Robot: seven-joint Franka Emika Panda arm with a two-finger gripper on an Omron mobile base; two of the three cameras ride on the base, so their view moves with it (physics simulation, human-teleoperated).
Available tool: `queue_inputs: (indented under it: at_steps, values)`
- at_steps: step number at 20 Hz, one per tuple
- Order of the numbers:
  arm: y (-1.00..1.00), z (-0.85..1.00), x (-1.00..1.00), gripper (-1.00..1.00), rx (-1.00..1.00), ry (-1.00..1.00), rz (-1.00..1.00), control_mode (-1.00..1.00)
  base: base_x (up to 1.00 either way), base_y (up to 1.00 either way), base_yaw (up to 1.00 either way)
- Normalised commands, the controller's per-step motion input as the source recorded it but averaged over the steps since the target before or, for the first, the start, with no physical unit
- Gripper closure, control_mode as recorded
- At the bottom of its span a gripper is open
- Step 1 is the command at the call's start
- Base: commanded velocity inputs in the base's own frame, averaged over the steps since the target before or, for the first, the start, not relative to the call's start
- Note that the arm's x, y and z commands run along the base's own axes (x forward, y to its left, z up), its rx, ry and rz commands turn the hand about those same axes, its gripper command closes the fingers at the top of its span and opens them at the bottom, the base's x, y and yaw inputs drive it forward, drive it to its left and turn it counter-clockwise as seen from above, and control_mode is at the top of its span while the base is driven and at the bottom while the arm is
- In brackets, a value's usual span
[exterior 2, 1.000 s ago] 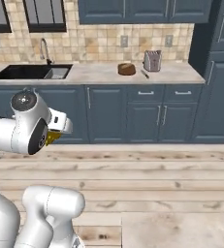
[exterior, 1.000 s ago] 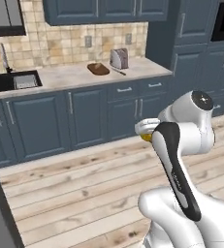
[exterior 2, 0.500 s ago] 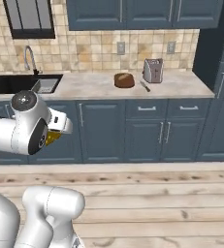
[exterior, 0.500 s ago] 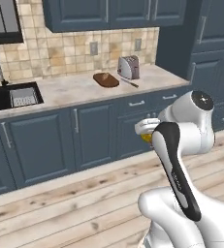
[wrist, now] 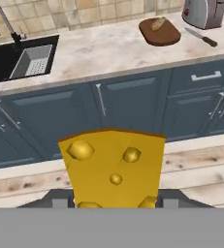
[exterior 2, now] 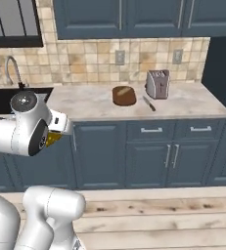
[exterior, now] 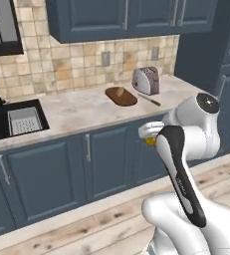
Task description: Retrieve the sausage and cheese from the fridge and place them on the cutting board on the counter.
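This is a home kitchen, rendered rather than photographed. A beige marbled counter (exterior 2: 183, 105) runs along the wall over dark blue cabinet fronts (exterior 2: 148, 151) with slim metal handles, and matching blue wall cabinets (exterior 2: 119, 17) hang above. Between them is a backsplash (exterior 2: 90, 61) of tan and cream tiles with two wall sockets. A black sink (exterior: 12, 119) with a curved metal tap (exterior 2: 11, 68) is set into the counter. A chrome toaster (exterior 2: 157, 84) stands near the wall, with a brown oval cutting board (exterior 2: 124, 95) just beside it and a knife (exterior 2: 149, 103) lying nearby. The floor (exterior 2: 173, 219) is pale wooden planks. A dark-framed window (exterior 2: 14, 22) sits above the sink.
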Motion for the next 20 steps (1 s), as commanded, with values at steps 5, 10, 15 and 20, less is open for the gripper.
queue_inputs:
  at_steps: [5,10,15,20]
  values:
    - [0.00,0.00,0.00,1.00,0.00,0.00,0.00,1.00,1.00,-0.60,-0.05]
    - [0.00,0.00,0.00,1.00,0.00,0.00,0.00,1.00,0.93,-0.64,-0.02]
    - [0.00,0.00,0.00,1.00,0.00,0.00,0.00,1.00,0.52,-0.06,0.00]
    - [0.00,0.00,0.00,1.00,0.00,0.00,0.00,1.00,0.23,0.16,0.07]
